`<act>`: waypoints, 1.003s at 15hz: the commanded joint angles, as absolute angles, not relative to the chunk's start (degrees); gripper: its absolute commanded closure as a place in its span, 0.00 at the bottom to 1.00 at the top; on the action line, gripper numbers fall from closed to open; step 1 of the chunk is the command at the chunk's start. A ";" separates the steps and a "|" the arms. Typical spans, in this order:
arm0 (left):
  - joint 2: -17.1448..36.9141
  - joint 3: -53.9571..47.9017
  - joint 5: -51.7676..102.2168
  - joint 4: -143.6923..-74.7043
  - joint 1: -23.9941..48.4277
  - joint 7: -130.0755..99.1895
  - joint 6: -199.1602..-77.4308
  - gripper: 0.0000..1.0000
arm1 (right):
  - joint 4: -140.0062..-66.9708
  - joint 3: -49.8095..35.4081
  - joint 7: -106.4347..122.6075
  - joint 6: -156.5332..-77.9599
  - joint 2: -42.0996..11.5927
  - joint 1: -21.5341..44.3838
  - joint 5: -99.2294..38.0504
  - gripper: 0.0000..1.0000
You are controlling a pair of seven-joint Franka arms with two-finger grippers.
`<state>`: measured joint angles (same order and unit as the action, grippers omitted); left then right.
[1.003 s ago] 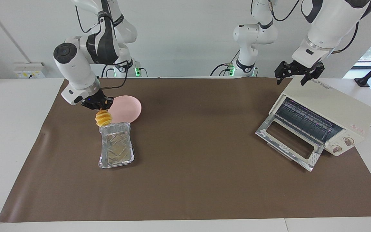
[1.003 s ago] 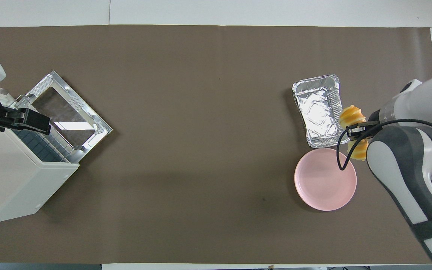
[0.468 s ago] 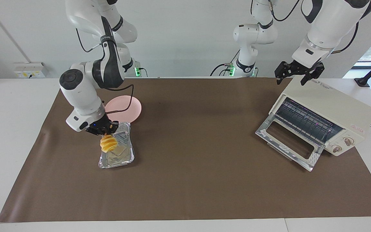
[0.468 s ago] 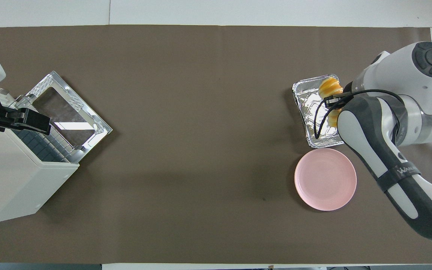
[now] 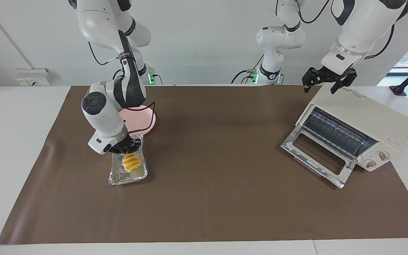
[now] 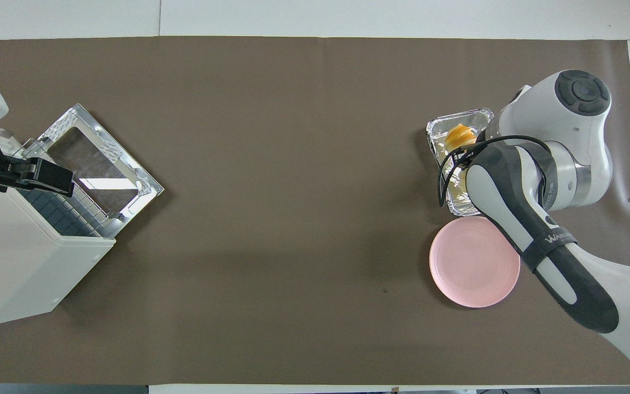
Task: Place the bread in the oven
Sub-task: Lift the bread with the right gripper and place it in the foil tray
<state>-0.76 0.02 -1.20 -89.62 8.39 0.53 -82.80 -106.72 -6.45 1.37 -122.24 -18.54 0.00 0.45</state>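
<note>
Found the bread (image 5: 131, 162) (image 6: 459, 136) held level and lengthwise over the foil tray (image 5: 128, 181) (image 6: 460, 116), low between its walls, along most of the tray's length. Could not tell whether its underside touched the foil. Saw the right gripper (image 5: 127, 152) clamped on its middle, fingers closed against the ridged crust, with the wrist pointing almost straight down above the tray and the arm hiding most of the tray from overhead. Noted the tray lying lengthwise on the brown mat (image 5: 207, 198) toward the right arm's end of the table. Spotted the pink plate (image 5: 148, 120) (image 6: 471, 268) just beside the tray, nearer to the robots, partly covered by the right arm in the facing view. Placed the oven (image 5: 367, 117) (image 6: 14, 262) well apart from all this, at the left arm's end of the table, turned at an angle. Saw its glass door (image 5: 313, 156) (image 6: 101, 158) dropped fully open, flat in front of the opening, with the wire rack (image 5: 335, 132) showing inside and two knobs (image 5: 377, 159) on the front panel. Found the left gripper (image 5: 326, 83) (image 6: 36, 175) waiting over the oven's top near its front edge, fingers spread apart and holding nothing.
</note>
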 commanded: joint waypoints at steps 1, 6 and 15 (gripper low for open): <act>-1.67 -0.35 -0.26 -90.35 7.47 1.32 -83.14 0.00 | -108.80 -6.86 1.23 -126.38 -18.81 -1.05 1.23 0.64; -1.67 -0.44 -0.26 -90.35 7.47 1.32 -83.14 0.00 | -108.72 -6.77 1.14 -126.74 -19.25 -1.05 1.23 0.11; -1.67 -0.44 -0.26 -90.35 7.38 1.32 -83.14 0.00 | -102.21 -6.77 6.24 -121.20 -20.57 -6.67 1.32 0.05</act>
<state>-0.76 0.02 -1.20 -89.62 8.39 0.53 -82.80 -103.26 -6.16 4.73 -121.79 -19.45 -4.83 0.56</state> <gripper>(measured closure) 0.000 0.044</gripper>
